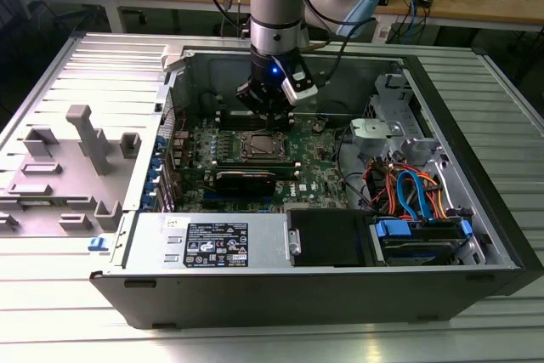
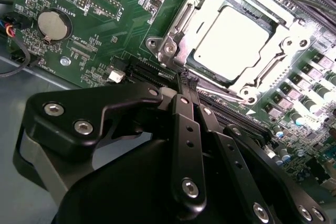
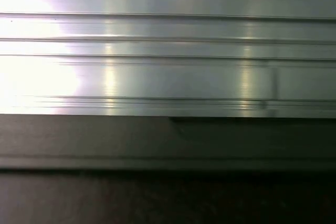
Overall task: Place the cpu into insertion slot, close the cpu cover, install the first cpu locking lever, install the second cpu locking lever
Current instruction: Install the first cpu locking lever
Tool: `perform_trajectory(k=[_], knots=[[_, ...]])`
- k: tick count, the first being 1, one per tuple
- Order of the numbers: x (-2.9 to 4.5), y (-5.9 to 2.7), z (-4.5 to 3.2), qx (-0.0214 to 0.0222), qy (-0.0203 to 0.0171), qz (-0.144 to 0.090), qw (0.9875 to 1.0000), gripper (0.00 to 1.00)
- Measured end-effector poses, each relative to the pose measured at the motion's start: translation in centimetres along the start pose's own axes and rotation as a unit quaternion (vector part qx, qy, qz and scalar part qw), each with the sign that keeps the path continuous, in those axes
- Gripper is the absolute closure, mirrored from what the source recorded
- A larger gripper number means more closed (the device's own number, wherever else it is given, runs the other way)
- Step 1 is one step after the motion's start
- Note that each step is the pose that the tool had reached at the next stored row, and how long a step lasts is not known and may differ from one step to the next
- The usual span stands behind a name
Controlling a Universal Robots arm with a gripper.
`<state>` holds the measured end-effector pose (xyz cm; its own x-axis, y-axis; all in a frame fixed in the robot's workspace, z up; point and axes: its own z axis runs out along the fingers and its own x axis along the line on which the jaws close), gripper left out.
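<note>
Leftmost in the exterior view, grey plastic fixtures [image 1: 85, 138] stand on the ribbed metal counter [image 1: 51, 295] beside an open computer case [image 1: 340, 295] lying on its side. Along the near edge of the case sits the power supply [image 1: 212, 244] with its white label, and to the exterior view's right of it a dark box [image 1: 327, 235] and a drive bay with orange and blue cables [image 1: 412, 189]. Deeper in the case lies the green motherboard [image 1: 200, 167], and about midway across it the insertion slot [image 1: 262, 147] shows as a small square with a metal rim. The arm [image 1: 276, 6] comes down from above, and its gripper [image 1: 270, 108] hangs just behind the slot, close over the board. In the second wrist view, a round coin battery [image 2: 52, 24] sits on the motherboard [image 2: 105, 3] toward one side, and the black fingers [image 2: 185, 85] are drawn together to a narrow tip with nothing between them, their tip right at the edge of the insertion slot [image 2: 170, 48]. The cpu [image 2: 231, 38] lies flat in the slot, its bright silver top showing through the window of the cpu cover [image 2: 210, 3], which lies down around it. Whether the locking levers are latched cannot be told. In the first wrist view, ribbed bright metal [image 3: 168, 51] lies above a dark edge [image 3: 168, 145].
</note>
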<state>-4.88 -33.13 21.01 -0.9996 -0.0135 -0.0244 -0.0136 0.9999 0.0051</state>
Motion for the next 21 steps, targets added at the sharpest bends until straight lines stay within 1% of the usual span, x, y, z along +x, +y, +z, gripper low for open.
perform_trajectory(k=[12, 21], knots=[[-0.01, -0.03, 0.03, 0.0000, 0.0000, 0.000, 1.0000, 0.89], [-0.21, -0.55, 0.23, -0.0001, 0.0001, 0.000, 1.0000, 0.89]])
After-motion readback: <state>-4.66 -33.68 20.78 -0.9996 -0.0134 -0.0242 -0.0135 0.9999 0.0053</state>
